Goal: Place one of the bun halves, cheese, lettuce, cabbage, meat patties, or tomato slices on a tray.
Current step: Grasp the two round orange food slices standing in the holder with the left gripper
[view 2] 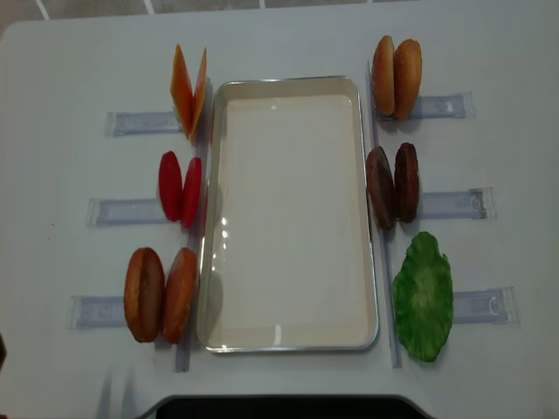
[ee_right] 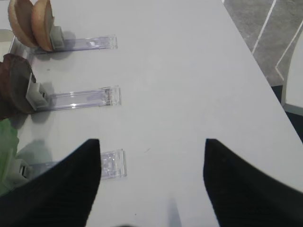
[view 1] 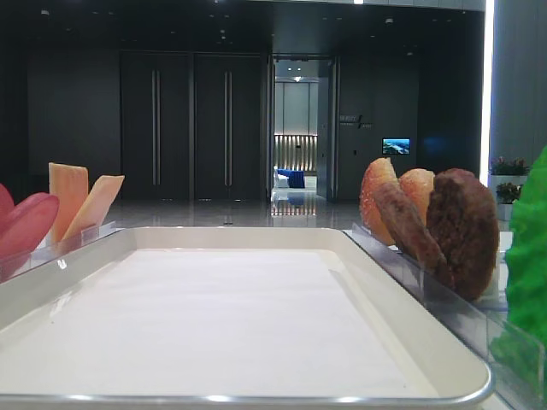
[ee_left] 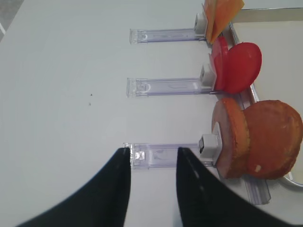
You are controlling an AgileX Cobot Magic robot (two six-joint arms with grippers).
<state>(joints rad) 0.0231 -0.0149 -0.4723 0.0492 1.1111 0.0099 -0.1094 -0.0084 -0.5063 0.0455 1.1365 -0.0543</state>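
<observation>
An off-white tray (view 2: 288,214) is seen mid-table, flanked by upright bun halves (view 2: 161,294), tomato slices (view 2: 180,188), cheese (view 2: 189,92), meat patties (view 2: 392,186) and lettuce (view 2: 423,295), while the left gripper (ee_left: 154,156) is narrowly parted over a clear holder (ee_left: 163,155) and the right gripper (ee_right: 152,144) is spread wide, empty.

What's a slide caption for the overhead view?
Empty tray flanked by upright cheese, tomato slices and bun halves on its left, buns, meat patties and lettuce on its right.
</observation>
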